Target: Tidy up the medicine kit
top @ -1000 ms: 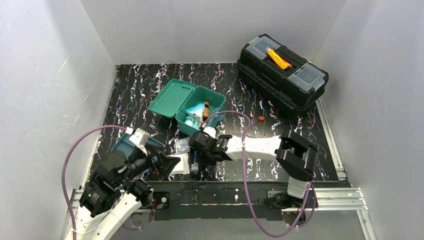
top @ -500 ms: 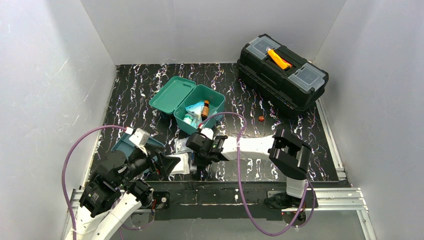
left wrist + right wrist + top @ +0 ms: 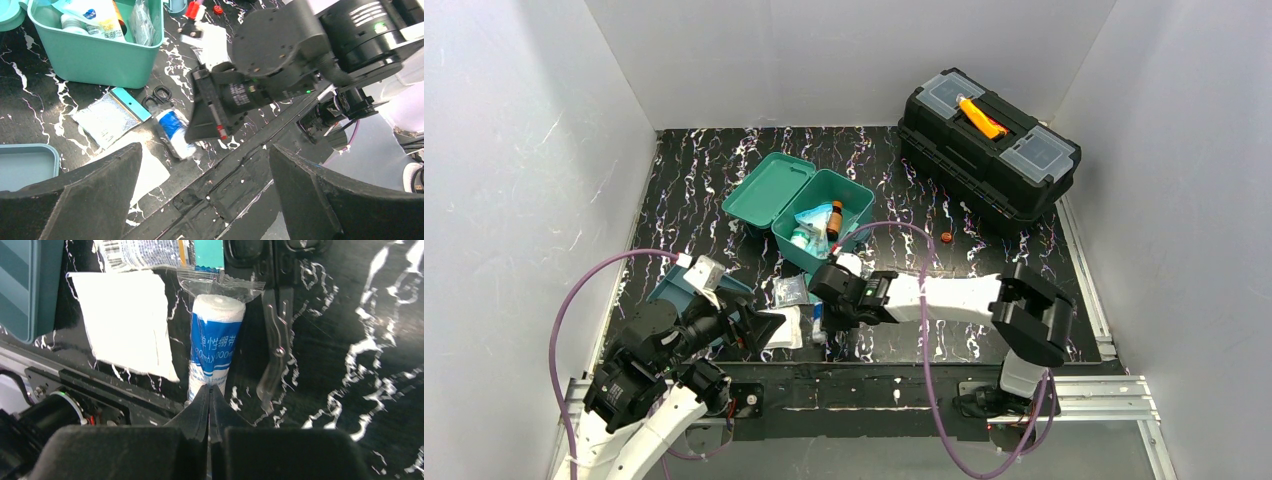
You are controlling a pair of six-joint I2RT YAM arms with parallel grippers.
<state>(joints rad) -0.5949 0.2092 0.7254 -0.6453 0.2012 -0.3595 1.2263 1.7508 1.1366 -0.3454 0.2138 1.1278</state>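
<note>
The open teal medicine kit (image 3: 799, 258) stands mid-table with its lid (image 3: 769, 195) folded back and bottles and packets inside; its wall (image 3: 100, 55) fills the left wrist view's top left. A blue-and-white bandage roll (image 3: 215, 340) in clear wrap lies at the table's near edge (image 3: 819, 322) (image 3: 172, 127). My right gripper (image 3: 209, 390) (image 3: 828, 320) is shut, its tips pinching the near end of the roll's wrapper. At the near left my left gripper (image 3: 204, 147) (image 3: 764, 325) hangs wide open and holds nothing.
A white gauze pad (image 3: 125, 320), a flat foil packet (image 3: 107, 117) and black scissors (image 3: 157, 95) lie around the roll. The darker teal tray (image 3: 679, 290) sits at the near left. A black toolbox (image 3: 989, 140) stands back right, an orange cap (image 3: 946, 237) before it.
My right gripper closed its jaws onto the end of the bandage wrapper and its arm shifted slightly right. The left arm stayed still.
</note>
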